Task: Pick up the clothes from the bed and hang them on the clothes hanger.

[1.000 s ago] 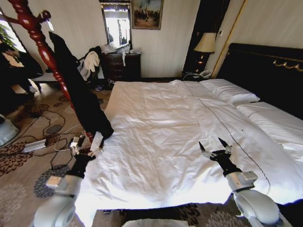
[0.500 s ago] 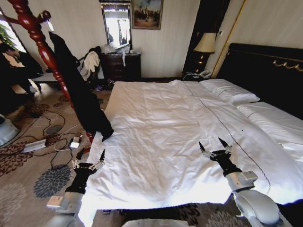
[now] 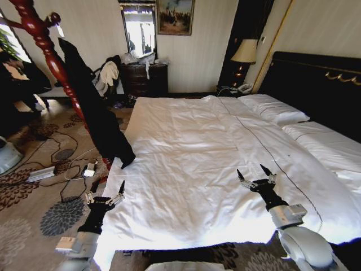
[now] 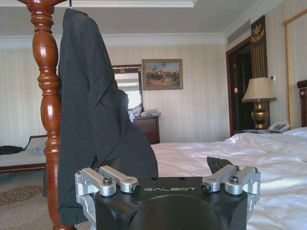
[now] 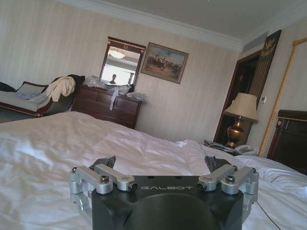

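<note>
The black clothes (image 3: pixel 98 113) hang beside the red-brown wooden stand (image 3: pixel 48 56), their lower end draped against the near-left corner of the bed (image 3: pixel 192 147). The left pincer (image 3: pixel 105 195) hovers below them at that bed corner, spread wide and empty. The right pincer (image 3: pixel 255 175) hovers over the sheet, also wide and empty.

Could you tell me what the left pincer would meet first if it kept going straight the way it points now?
Probably the black garment hanging beside the wooden stand. The open left pincer points along the bed edge towards it, though depth is uncertain.
</note>
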Available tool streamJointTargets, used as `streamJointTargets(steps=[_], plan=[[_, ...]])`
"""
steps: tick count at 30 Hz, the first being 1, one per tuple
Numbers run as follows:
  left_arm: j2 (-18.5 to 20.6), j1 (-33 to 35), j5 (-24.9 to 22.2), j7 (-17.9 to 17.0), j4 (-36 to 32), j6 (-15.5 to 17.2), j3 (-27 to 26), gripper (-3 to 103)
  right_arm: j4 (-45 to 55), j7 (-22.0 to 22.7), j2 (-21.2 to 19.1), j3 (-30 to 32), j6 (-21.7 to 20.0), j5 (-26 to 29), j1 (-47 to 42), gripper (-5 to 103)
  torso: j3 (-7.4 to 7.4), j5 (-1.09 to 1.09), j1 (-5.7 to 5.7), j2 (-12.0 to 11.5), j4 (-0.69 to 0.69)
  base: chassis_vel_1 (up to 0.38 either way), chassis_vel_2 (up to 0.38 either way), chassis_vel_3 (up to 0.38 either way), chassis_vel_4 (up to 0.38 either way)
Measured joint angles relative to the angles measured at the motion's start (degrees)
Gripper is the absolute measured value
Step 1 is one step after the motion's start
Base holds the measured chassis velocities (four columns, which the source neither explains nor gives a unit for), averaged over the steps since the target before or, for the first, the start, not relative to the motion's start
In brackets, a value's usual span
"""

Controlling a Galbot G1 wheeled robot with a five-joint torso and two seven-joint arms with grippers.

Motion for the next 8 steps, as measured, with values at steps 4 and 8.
streamJointTargets(steps=[4, 8], plan=[[0.03, -0.04, -0.04, -0.01, 0.02, 0.06, 0.0, 100, 0.0, 0.0, 0.0, 0.0, 0.0, 0.0, 0.0, 100, 0.0, 0.0, 0.0, 0.0, 0.0, 0.0, 0.0, 0.0, 0.0], [0.05, -0.06, -0.09, -0.03, 0.03, 0.1, 0.0, 100, 0.0, 0.0, 0.0, 0.0, 0.0, 0.0, 0.0, 100, 0.0, 0.0, 0.0, 0.0, 0.0, 0.0, 0.0, 0.0, 0.0]])
